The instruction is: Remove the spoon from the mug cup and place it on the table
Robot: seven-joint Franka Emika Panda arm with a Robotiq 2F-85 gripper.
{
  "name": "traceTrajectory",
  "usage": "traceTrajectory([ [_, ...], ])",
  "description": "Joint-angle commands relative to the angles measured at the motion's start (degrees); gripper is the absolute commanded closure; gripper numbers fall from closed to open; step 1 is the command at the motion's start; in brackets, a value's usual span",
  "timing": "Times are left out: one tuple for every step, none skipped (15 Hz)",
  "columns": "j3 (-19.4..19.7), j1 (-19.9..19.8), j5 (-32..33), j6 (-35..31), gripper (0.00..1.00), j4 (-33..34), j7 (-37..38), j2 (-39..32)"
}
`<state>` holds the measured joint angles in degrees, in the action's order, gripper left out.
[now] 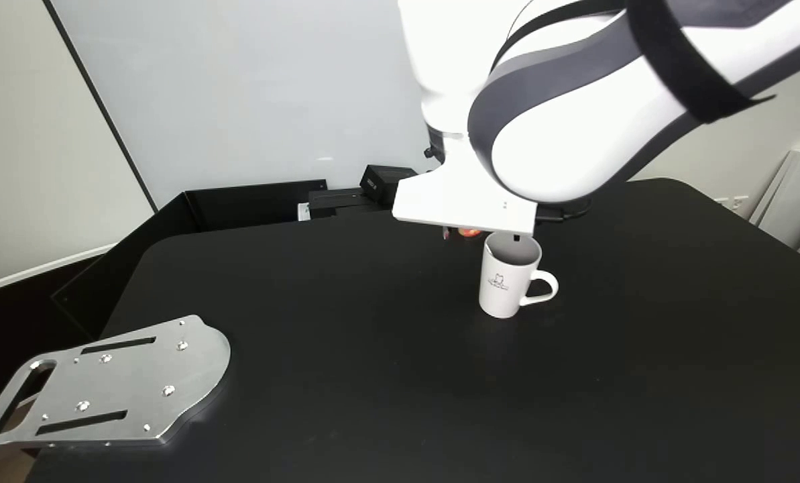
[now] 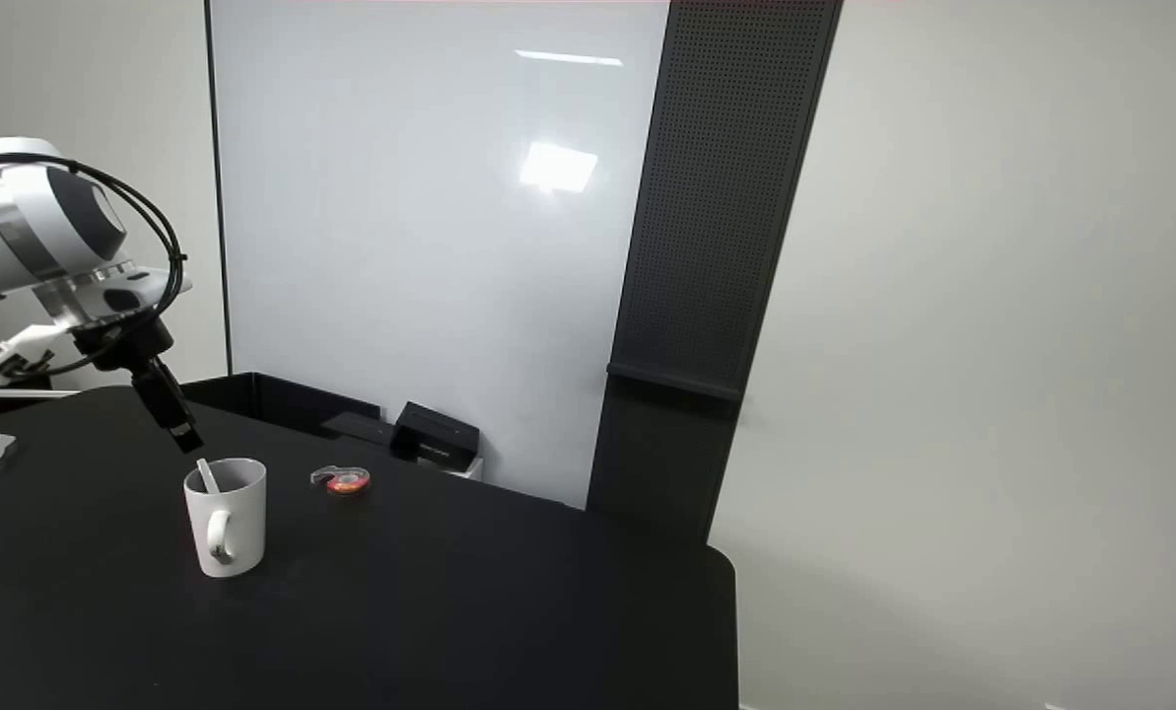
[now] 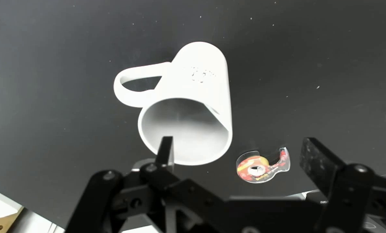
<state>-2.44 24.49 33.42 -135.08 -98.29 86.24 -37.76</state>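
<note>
Inside the mug cup (image 2: pixel 240 523) leans 1 spoon (image 2: pixel 208 476), near parted jaws.

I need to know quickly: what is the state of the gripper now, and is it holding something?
Gripper: open, jaws wide apart, holding nothing; the spoon stands in the mug cup.

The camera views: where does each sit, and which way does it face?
In an exterior view, a camera outside the robot looks down across the table toward a pale panel; the arm enters at upper right.
In an exterior view, a camera likewise outside faces that panel, with the mug and arm at left.
The wrist view, from the arm's end, looks down at the mug; the open gripper shows at bottom.
Both exterior views share panel, mug and arm.
</note>
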Motion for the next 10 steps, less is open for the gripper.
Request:
traceTrajectory([
  [1.17, 0.64, -1.55, -1.77, 0.0, 1.67, -1.32, -1.42],
  [1.34, 0.68, -1.95, -2.23, 0.0, 1.7, -1.61, -1.59],
  [1.52, 0.64, -2.31, -2.83, 0.0, 1.7, -2.11, -1.74],
  [1.73, 0.61, -2.55, -3.44, 0.0, 1.68, -2.48, -1.91],
  [1.95, 0.56, -2.81, -3.96, 0.0, 1.71, -2.87, -2.15],
  [2.1, 0.53, -3.29, -4.36, 0.0, 1.73, -3.44, -2.37],
  [2.38, 0.6, -3.76, -4.57, 0.0, 1.78, -3.96, -2.53],
  [2.64, 0.7, -4.03, -4.76, 0.0, 1.81, -4.33, -2.66],
  [2.87, 0.79, -4.45, -4.96, 0.0, 1.85, -4.8, -2.81],
  [3.07, 0.86, -4.89, -5.09, 0.0, 1.89, -5.18, -2.97],
])
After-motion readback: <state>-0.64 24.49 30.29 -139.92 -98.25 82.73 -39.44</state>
